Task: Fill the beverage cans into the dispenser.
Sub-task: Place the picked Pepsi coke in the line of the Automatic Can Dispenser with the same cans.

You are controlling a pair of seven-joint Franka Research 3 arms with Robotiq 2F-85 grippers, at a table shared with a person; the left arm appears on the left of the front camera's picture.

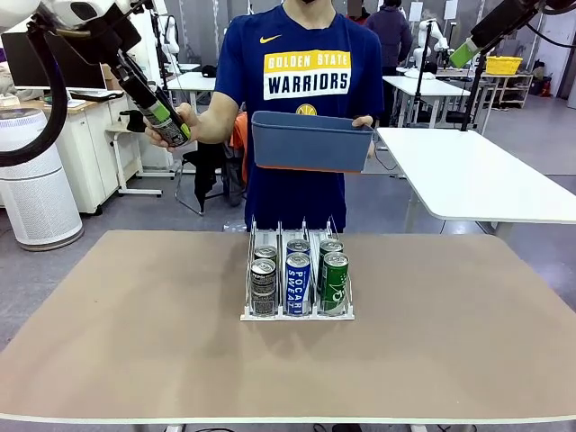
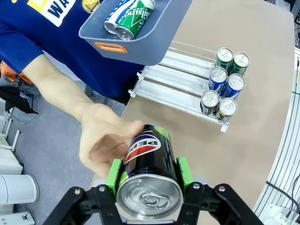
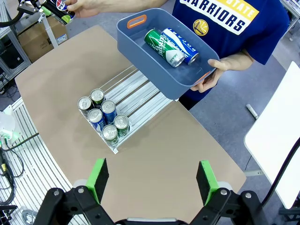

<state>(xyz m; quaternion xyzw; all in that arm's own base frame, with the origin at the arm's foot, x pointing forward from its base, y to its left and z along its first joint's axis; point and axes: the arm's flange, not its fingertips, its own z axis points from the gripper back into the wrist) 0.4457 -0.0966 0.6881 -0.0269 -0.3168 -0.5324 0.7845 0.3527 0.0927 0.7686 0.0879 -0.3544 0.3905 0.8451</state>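
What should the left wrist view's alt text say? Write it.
The left tool grips a black can, a person's hand at its far end. Beyond, the person holds a tub with two cans; a rack on the table holds six cans.

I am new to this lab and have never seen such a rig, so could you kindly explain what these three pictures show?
Two robot arms share a table with a person. One picture looks across the table from between the arms; the other two come from cameras on the wrists. On the table stands a clear dispenser holding six cans. The left gripper is shut on a dark can, which the person's hand also touches. The person's other hand holds a tub with two more cans. The right gripper hangs open, empty.
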